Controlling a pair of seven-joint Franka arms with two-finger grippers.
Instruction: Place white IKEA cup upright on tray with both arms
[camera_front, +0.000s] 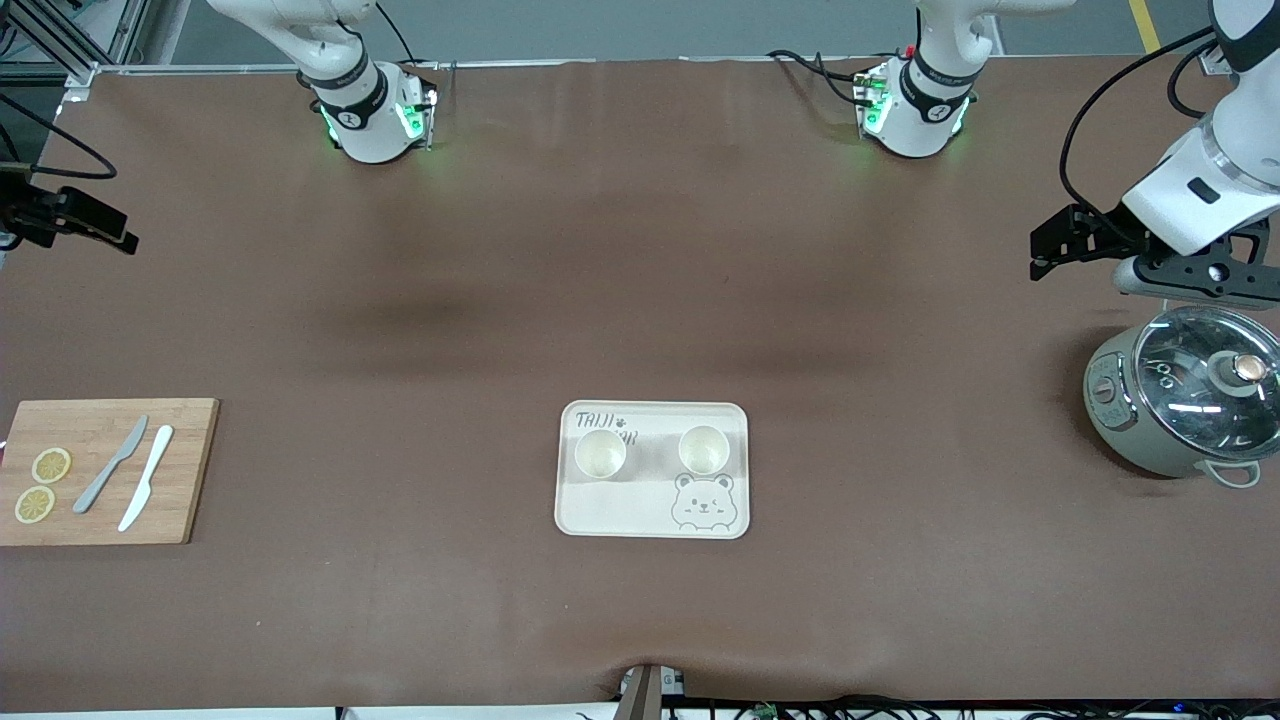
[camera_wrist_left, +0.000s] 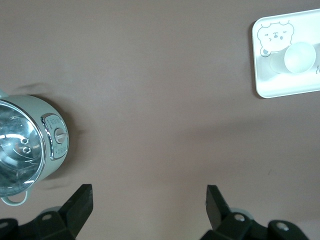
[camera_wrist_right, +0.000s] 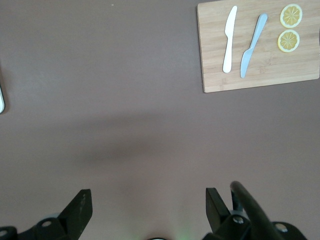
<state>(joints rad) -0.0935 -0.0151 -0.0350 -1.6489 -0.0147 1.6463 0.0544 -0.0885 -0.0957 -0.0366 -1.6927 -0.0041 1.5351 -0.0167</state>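
The cream tray with the bear drawing lies at the table's middle, near the front camera. Two white cups stand upright on it, one toward the right arm's end and one toward the left arm's end. My left gripper is open and empty, up over the table beside the pot. Its wrist view shows bare table between its fingers, with the tray and one cup farther off. My right gripper is open and empty over the table's right-arm end; its wrist view shows bare table.
A grey-green electric pot with a glass lid stands at the left arm's end and also shows in the left wrist view. A wooden cutting board with two knives and two lemon slices lies at the right arm's end and shows in the right wrist view.
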